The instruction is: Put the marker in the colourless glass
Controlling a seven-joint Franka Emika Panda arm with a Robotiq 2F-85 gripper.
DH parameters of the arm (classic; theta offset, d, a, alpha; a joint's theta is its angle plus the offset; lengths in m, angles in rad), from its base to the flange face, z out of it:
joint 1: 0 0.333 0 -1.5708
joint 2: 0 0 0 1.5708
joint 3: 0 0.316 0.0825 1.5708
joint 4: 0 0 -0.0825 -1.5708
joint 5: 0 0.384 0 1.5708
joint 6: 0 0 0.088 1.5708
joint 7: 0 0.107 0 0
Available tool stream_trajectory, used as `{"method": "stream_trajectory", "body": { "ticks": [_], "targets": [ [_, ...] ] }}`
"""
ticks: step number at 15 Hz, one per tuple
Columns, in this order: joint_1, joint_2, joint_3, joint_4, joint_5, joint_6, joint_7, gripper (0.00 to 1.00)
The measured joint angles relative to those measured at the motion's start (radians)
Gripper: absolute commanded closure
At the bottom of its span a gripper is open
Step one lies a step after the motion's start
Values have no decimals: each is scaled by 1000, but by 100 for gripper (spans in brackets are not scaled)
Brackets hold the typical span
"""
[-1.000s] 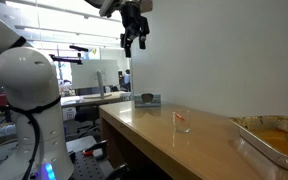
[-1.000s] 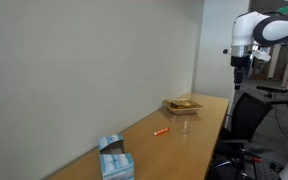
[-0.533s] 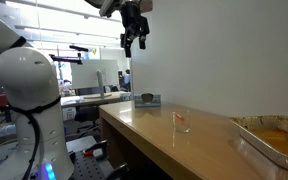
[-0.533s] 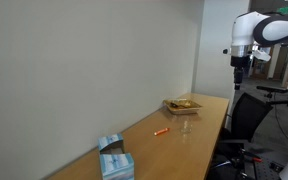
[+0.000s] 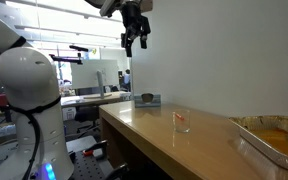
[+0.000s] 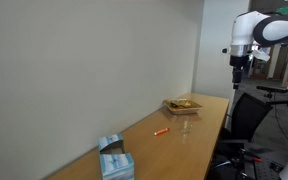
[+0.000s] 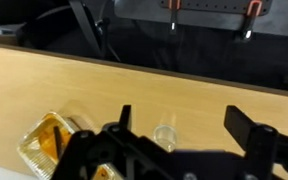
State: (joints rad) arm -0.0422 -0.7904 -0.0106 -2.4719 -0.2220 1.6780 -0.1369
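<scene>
The orange-red marker [image 6: 161, 132] lies flat on the wooden table, between the tray and the box. In an exterior view it shows as a red streak [image 5: 185, 127] right by the colourless glass [image 5: 181, 121], which stands upright and empty mid-table. The glass also shows in the wrist view [image 7: 165, 135]; the marker does not show there. My gripper [image 5: 134, 42] hangs high above the table, well off the near edge [image 6: 239, 66]. In the wrist view the gripper [image 7: 184, 125] is open and empty, with its fingers wide apart.
A metal tray [image 5: 246, 126] with yellowish contents sits at one end of the table, also in the other two views [image 6: 169, 104] [image 7: 32, 131]. A small grey-blue box [image 6: 112, 156] [image 5: 147, 98] stands at the other end. A wall runs along the table's far side.
</scene>
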Motion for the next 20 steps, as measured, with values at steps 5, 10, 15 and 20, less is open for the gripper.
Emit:
{"method": "stream_trajectory", "body": {
  "ticks": [5, 10, 15, 20],
  "targets": [
    [87, 118, -32, 48, -42, 218, -176, 0],
    [162, 380, -76, 82, -34, 507, -381, 0],
    [198, 664, -76, 171, 47, 693, -652, 0],
    [187, 915, -5, 325, 126, 707, -891, 0]
  ]
}}
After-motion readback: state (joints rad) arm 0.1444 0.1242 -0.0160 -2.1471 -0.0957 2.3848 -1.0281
